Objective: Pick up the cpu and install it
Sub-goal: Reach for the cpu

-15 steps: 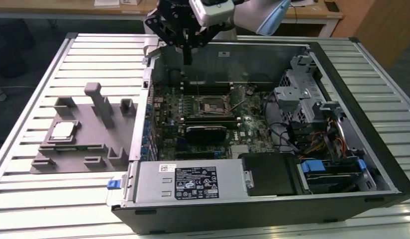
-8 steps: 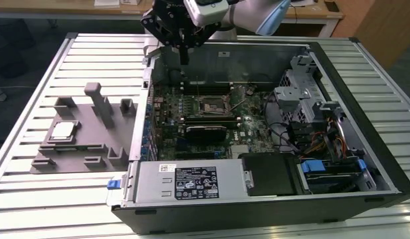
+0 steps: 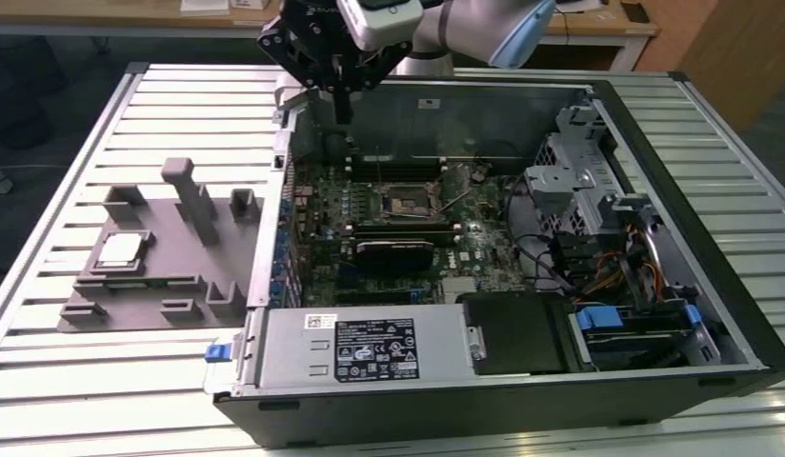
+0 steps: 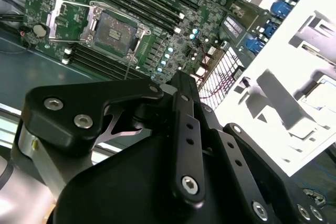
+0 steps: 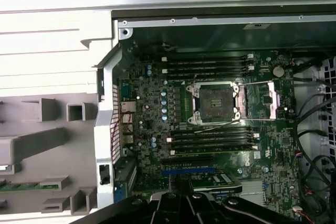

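**CPU on the tray, arm over the case**

The cpu (image 3: 119,249) lies flat on the grey tray (image 3: 176,286), beside the case. The gripper (image 3: 342,118) hangs well apart from it, near the open socket (image 3: 402,201), fingers together and empty. I'd approach square and grip its edges only.

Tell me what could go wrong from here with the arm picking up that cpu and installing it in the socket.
One: the cpu lies in the grey tray beside tall posts, and the gripper, hanging by the case's far wall, could clip a post coming down. Two: the socket is open, its contacts exposed; a tilted or offset placement might damage them.
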Controlling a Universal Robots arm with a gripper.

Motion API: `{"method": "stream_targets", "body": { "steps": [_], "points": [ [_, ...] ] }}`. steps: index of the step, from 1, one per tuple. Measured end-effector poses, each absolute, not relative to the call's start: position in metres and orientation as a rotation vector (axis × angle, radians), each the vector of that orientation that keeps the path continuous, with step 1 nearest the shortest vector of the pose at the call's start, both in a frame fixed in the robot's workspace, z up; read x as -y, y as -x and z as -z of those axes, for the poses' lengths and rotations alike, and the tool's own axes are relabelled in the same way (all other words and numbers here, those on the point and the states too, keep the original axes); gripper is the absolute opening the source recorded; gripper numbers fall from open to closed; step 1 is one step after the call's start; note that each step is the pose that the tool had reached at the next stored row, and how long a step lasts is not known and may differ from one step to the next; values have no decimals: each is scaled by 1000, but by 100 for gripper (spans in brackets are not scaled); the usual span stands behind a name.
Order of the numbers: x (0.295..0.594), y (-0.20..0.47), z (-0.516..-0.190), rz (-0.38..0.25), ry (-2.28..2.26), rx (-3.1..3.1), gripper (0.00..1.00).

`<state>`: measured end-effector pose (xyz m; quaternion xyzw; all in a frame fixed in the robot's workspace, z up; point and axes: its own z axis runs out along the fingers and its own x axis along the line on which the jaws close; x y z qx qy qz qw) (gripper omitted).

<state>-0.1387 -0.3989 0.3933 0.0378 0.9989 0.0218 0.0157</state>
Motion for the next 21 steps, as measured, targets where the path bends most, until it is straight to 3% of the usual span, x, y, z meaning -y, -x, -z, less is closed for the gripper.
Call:
{"method": "stream_targets", "body": {
  "steps": [21],
  "points": [
    [399, 159, -393, -68, -117, -3102, 11]
  ]
}}
